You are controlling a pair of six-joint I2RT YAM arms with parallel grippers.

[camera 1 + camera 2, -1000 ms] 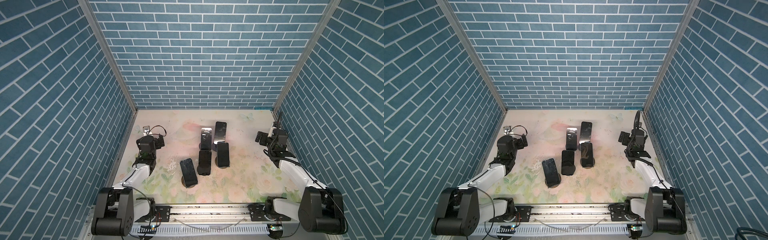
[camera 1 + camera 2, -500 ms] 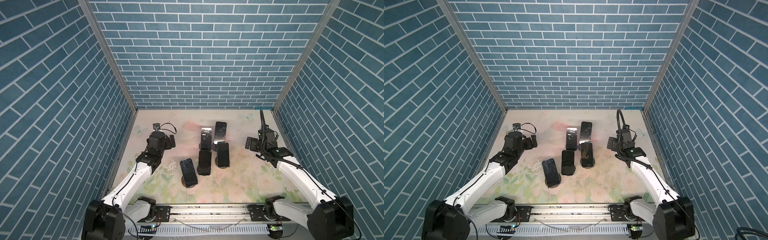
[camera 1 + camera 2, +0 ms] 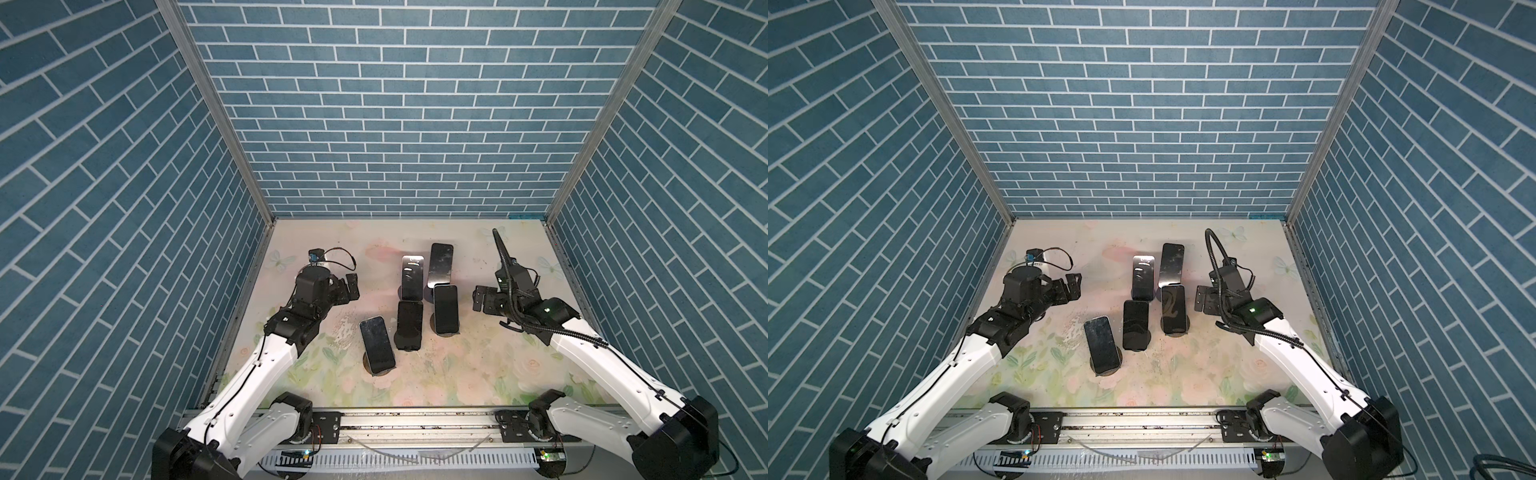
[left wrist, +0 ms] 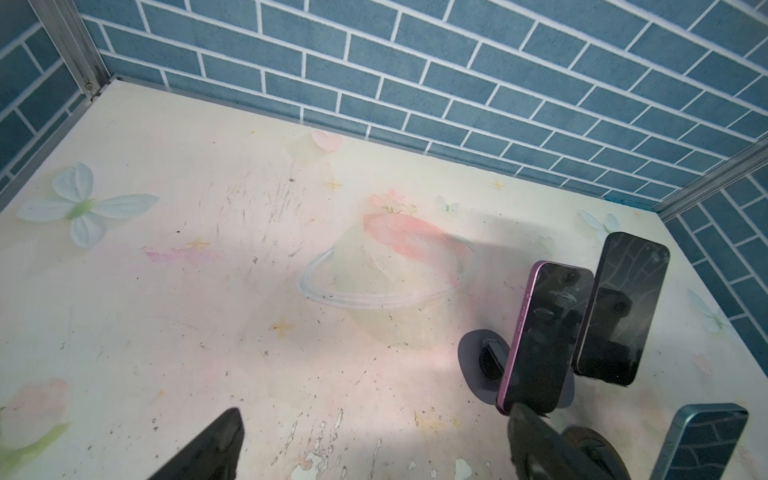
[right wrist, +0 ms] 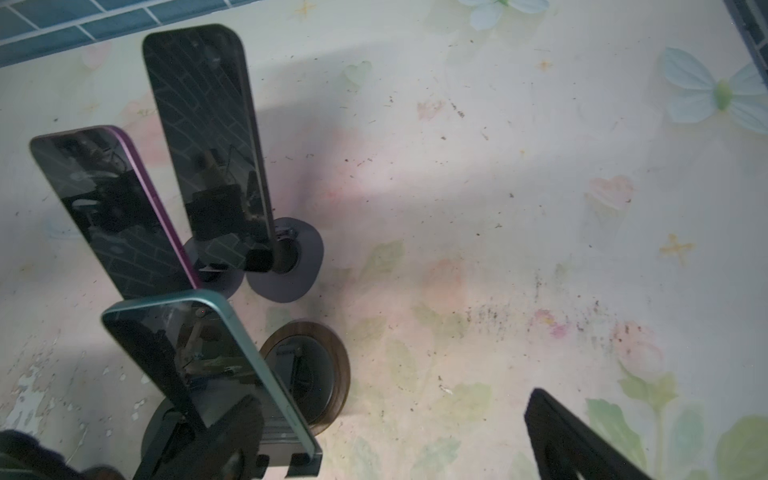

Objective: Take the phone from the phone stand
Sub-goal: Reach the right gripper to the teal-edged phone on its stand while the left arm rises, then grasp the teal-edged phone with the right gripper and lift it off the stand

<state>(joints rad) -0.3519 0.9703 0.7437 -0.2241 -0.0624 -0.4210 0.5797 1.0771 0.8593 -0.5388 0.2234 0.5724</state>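
Both arms have swung in from the tabletop (image 3: 478, 365) edges: approach only, nothing lifted yet. Left tool (image 3: 348, 289) and right tool (image 3: 481, 298) gape fully, empty, flanking five phones (image 3: 377, 345) on stands (image 5: 340, 374). Teal phone (image 5: 199, 357) sits just beside right tool; purple phone (image 4: 544, 332) farther, toward left tool. No writing legible anywhere.

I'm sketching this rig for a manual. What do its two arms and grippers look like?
The left arm and right arm match: white links, black joints and wrists. The left gripper and right gripper are plain black. A thin black cable loops over the left wrist; a ribbed black hose and a green light mark the right.
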